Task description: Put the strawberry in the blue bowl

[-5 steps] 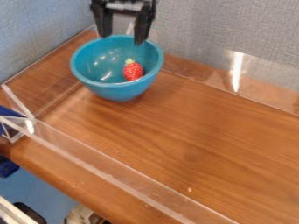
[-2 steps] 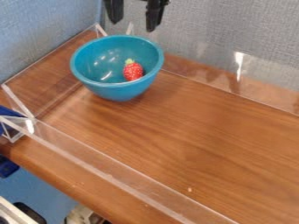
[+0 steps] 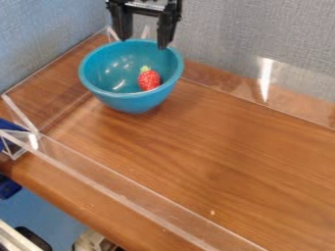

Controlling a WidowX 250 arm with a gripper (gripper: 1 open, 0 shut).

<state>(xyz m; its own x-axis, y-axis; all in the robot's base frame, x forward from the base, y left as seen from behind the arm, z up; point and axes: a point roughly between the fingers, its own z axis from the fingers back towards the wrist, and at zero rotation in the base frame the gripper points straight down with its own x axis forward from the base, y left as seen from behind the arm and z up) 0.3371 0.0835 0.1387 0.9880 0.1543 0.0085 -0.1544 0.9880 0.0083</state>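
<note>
Now tool (image 3: 141,37) lower over blue bowl (image 3: 105,86)

my arm: cut off by the top edge; only my gripper (image 3: 143,35) shows, upper middle of the frame
blue bowl (image 3: 110,70): back rim partly hidden behind my fingers
strawberry (image 3: 149,79): small green cap visible at its top
table (image 3: 210,147): cut off at right and bottom edges

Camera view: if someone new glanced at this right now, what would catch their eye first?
Most likely the blue bowl at the far left of the wooden table, with the red strawberry lying inside it. Next, the dark tool hanging just above the bowl's far rim, jaws open and holding nothing. A clear low wall edges the table.
</note>
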